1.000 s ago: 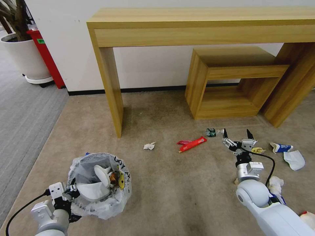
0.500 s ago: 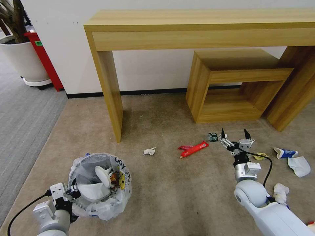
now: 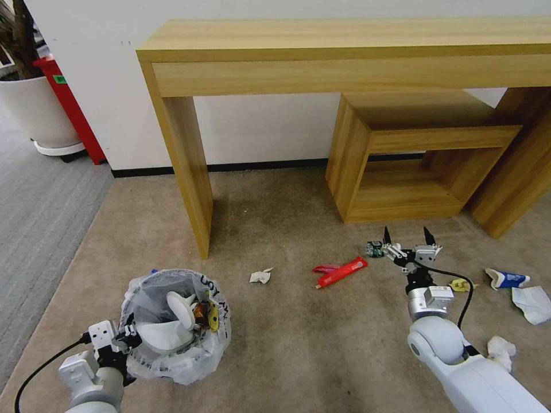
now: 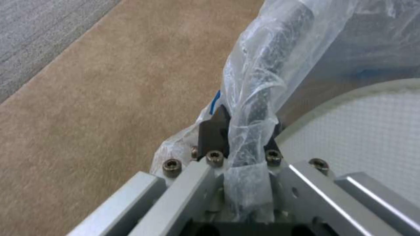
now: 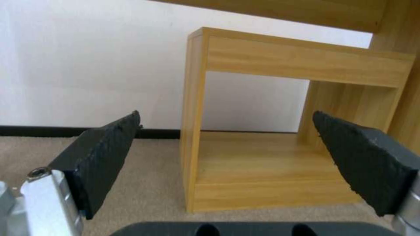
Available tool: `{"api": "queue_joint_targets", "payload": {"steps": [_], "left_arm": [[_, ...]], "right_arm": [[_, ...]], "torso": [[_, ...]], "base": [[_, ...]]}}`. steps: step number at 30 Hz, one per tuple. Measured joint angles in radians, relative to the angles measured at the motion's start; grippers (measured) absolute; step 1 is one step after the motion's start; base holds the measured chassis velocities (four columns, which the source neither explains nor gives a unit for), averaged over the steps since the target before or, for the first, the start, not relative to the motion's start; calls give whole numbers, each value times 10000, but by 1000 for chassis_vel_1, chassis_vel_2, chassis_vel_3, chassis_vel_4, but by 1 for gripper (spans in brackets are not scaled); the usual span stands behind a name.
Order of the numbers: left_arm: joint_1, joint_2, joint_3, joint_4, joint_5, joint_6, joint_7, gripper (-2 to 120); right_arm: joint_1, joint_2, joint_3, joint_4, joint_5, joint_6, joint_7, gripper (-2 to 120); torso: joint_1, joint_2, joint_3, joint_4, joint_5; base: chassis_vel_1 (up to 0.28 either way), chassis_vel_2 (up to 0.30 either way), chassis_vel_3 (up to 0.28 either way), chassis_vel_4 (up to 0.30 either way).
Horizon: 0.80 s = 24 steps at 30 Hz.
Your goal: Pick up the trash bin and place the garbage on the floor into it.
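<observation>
The trash bin (image 3: pixel 172 344), lined with a crinkly whitish bag, is at the lower left of the head view with a white slipper (image 3: pixel 166 330) and wrappers inside. My left gripper (image 3: pixel 123 338) is shut on its bagged rim; the left wrist view shows the gripper (image 4: pixel 242 127) pinching the plastic of the bin (image 4: pixel 271 65). My right gripper (image 3: pixel 407 235) hangs open and empty over the beige floor (image 3: pixel 298 338), just right of a small green-labelled bottle (image 3: pixel 373 249). Other garbage lies around: a red wrapper (image 3: pixel 341 271), a tissue (image 3: pixel 261 276), a yellow wrapper (image 3: pixel 459 284), a blue-white wrapper (image 3: pixel 508 279). The right wrist view shows both dark fingers (image 5: pixel 105 144) spread wide.
A long wooden desk (image 3: pixel 344 51) spans the back, its leg (image 3: pixel 189 166) reaching the carpet. A low wooden shelf (image 3: pixel 425 160) stands under it, close ahead of the right gripper. More white litter (image 3: pixel 531 303) and a tissue (image 3: pixel 500 350) lie at the right. Grey ribbed carpet (image 3: pixel 40 229) and a planter (image 3: pixel 34 109) are at the left.
The whole view has shifted, so the camera moved closer to the desk. The open right gripper has come nearer the small bottle. The left gripper still holds the bin.
</observation>
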Motion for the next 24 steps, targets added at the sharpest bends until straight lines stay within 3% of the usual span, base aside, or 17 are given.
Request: {"api": "queue_joint_targets", "payload": {"steps": [24], "left_arm": [[-67,352,-99,-132,-593,368,-119,0]], "right_arm": [[339,-76,-281,100,322,100,-197,100]], "torso": [[0,0,0,0,0]], "base": [[-41,39,36,-39]]}}
